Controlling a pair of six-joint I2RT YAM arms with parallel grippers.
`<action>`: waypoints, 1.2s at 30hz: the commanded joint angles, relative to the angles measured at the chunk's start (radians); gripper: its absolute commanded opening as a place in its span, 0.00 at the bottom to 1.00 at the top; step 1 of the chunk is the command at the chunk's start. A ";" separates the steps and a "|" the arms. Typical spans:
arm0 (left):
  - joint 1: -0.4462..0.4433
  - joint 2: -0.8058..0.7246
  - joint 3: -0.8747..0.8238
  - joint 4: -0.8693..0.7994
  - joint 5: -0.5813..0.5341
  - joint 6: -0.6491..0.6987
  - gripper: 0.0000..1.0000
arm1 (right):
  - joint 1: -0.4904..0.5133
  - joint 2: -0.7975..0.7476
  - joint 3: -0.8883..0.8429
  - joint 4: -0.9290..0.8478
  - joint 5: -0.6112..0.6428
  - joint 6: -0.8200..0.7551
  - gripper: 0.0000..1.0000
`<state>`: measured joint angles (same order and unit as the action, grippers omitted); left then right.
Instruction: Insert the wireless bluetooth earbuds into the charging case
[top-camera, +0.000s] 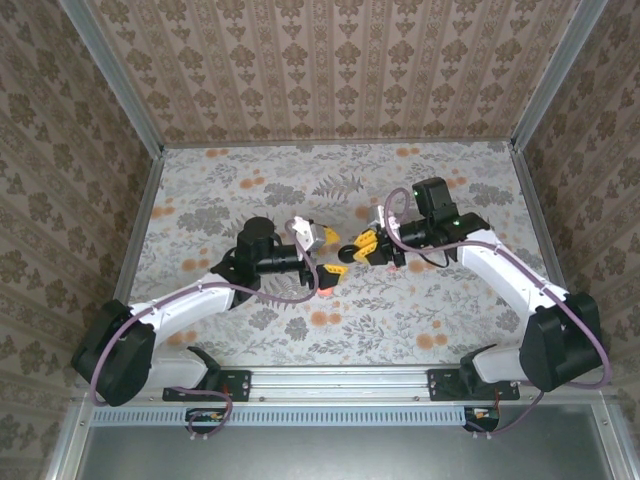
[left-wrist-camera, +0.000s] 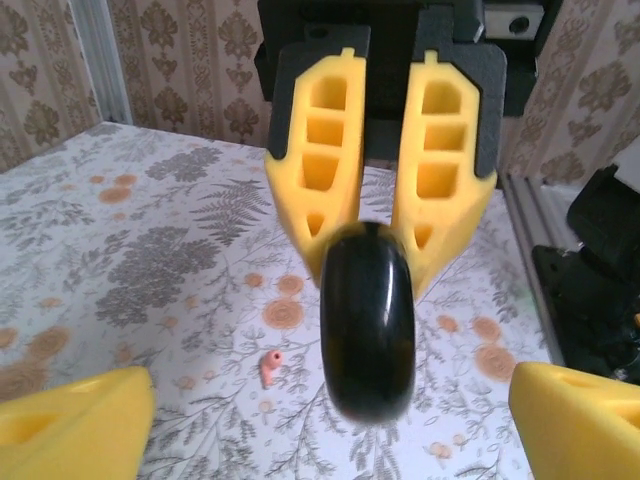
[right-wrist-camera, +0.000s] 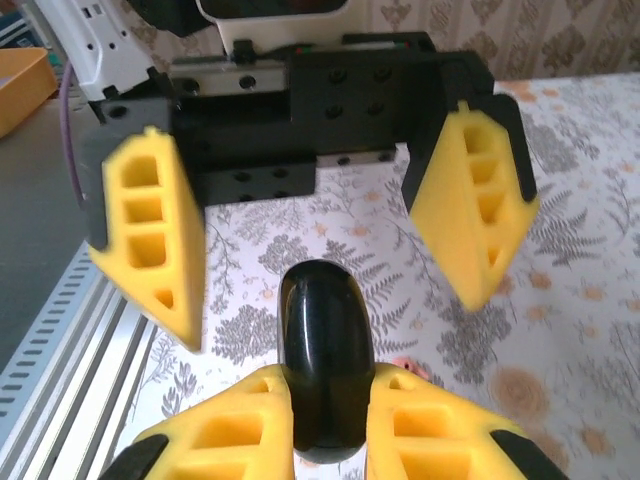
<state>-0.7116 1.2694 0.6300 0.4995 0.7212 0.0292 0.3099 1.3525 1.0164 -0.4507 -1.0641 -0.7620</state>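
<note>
Over table (left-wrist-camera: 150, 230): right claw (right-wrist-camera: 328, 390) clamped on black disc (right-wrist-camera: 320, 320) in midair, left claw (left-wrist-camera: 325, 425) wide, straddling it. Risk: off-centre squeeze, glossy disc squirts out. Pink bit (left-wrist-camera: 268, 368) on table below, maybe the case, can't tell.

The light is bright and soft all over, and the table (top-camera: 300, 330) has only faint shadows under my arms (top-camera: 180, 310). From above, things look sharp. Up close, the shiny black round thing (left-wrist-camera: 368, 320) is blurry and has white streaks of glare on it. The fingers (left-wrist-camera: 75, 425) of my left gripper (left-wrist-camera: 330, 400) look fuzzy too, at the bottom corners.
</note>
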 joint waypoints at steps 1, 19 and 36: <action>0.001 -0.001 0.008 0.008 -0.058 0.000 1.00 | -0.047 -0.003 0.039 -0.176 0.058 -0.029 0.15; 0.003 0.047 0.041 -0.277 -0.420 -0.183 1.00 | -0.334 0.031 -0.040 -0.304 0.339 0.237 0.17; 0.000 0.117 0.095 -0.381 -0.335 -0.138 1.00 | -0.374 0.345 0.154 -0.423 0.507 0.216 0.14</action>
<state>-0.7120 1.3716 0.6891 0.1486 0.3660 -0.1276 -0.0589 1.6634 1.1221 -0.8146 -0.6022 -0.5453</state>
